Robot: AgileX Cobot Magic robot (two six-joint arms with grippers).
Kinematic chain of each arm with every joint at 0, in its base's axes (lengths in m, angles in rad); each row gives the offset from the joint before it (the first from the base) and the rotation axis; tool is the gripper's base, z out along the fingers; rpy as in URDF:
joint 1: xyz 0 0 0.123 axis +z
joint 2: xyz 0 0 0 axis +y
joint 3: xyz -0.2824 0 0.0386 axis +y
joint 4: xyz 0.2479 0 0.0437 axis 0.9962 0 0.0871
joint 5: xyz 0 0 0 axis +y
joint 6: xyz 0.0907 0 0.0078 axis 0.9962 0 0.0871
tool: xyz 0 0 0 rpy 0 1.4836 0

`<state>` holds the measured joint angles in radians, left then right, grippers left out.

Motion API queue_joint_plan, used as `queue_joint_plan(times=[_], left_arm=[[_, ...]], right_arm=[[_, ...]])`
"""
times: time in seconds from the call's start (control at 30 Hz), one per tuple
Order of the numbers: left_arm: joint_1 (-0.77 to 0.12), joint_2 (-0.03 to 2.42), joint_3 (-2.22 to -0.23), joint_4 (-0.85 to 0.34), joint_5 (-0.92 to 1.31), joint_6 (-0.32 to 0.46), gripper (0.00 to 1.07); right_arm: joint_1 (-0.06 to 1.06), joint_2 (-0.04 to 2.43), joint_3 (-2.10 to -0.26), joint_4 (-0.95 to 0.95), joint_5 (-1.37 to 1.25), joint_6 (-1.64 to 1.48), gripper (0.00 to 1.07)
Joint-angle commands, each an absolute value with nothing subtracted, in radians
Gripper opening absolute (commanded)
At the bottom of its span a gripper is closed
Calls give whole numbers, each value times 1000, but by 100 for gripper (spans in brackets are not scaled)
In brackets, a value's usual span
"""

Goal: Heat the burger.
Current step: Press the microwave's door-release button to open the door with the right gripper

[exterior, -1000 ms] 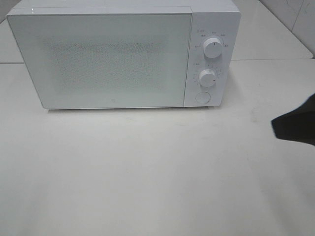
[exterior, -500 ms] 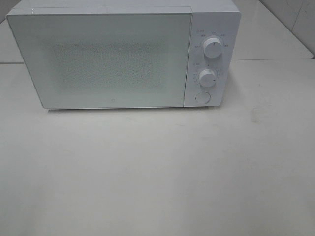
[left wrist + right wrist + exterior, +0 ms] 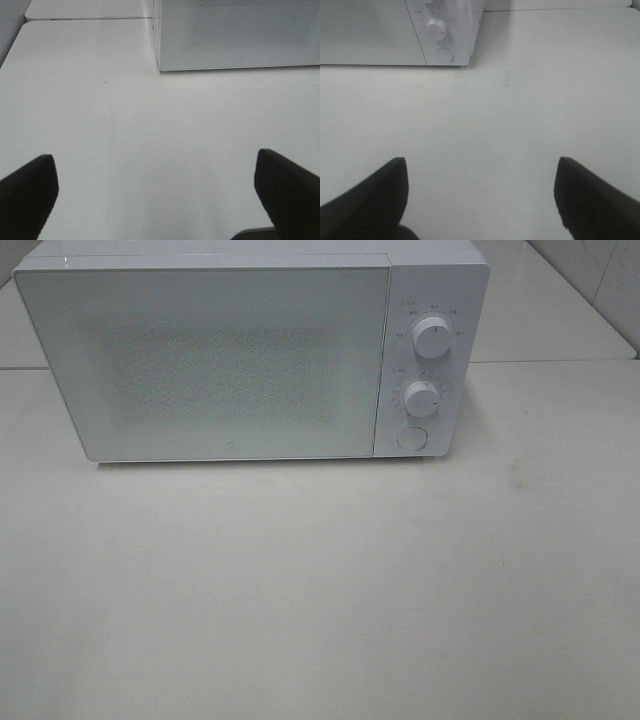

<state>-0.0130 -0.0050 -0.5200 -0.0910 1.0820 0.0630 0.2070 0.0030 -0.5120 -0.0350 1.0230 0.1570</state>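
A white microwave (image 3: pixel 250 350) stands at the back of the white table (image 3: pixel 320 590) with its door shut. It has two knobs (image 3: pixel 432 337) and a round button (image 3: pixel 411 438) on its right panel. The burger is out of view; I cannot see through the door. Neither gripper shows in the exterior high view. My left gripper (image 3: pixel 155 185) is open and empty over bare table, with the microwave's front corner (image 3: pixel 235 35) ahead. My right gripper (image 3: pixel 480 195) is open and empty, with the microwave's control panel (image 3: pixel 440 35) ahead.
A seam where two table tops meet runs behind the microwave (image 3: pixel 560 362). A tiled wall shows at the back right corner (image 3: pixel 610 280). A faint smudge marks the table right of the microwave (image 3: pixel 518 468).
One second ago the dark right gripper showed at the right edge of the exterior high view. It has withdrawn out of that view. The microwave has not moved.
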Motion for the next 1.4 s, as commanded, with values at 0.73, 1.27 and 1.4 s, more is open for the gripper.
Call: queue_joint_plan(times=[0.73,1.27,1.4], left_arm=[[-9,-11,-517,-93,1070,58,100],[-9,-11,-517,-93,1070,58,100],[-9,-11,-517,-93,1070,58,100]], right_arm=[[201,73,-532,-23,865,140,76],[201,467,-532,-23,468,135,76],[201,609,-532,-23,324,135,76]])
